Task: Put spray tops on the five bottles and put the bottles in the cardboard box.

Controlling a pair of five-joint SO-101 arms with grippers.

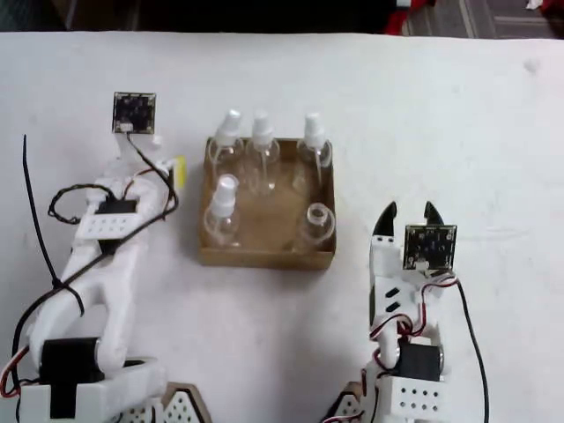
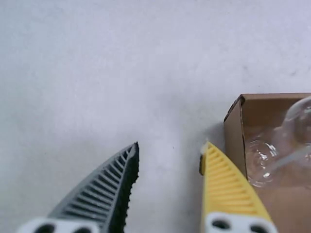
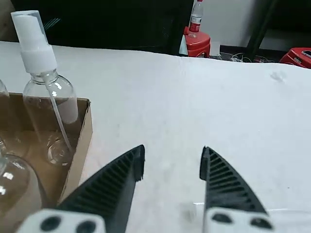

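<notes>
1. White surface [image 1: 458, 115] carried the whole set-up, with a dark room edge beyond its far side; the cardboard box [image 1: 264, 257] sat between the two arms.
2. Five clear bottles stood upright in the box. Four spray-topped bottles [image 1: 262, 154] filled the far row and the near-left place. The uncapped bottle [image 1: 315, 222] stood in the near-right corner, its open neck facing up.
3. The right gripper [image 3: 172, 149] lay near the box's right wall but apart from it. Its black fingers [image 1: 385, 222] were spread moderately wide, held nothing, and pointed toward the far side of the surface.
4. The left gripper [image 2: 171, 145] rested just beside the box's far-left corner. Its grey and yellow fingers were parted about as far and also held nothing.
5. Key relation: the uncapped bottle lay to the robot's left of the right fingers, just inside the box's right wall. The right arm was clearly the nearer one.
6. The bottle's long axis was vertical, so any top would, as a judgement, have to come down along that axis.
7. Judged progress: all bottles boxed, with one top remaining.
</notes>
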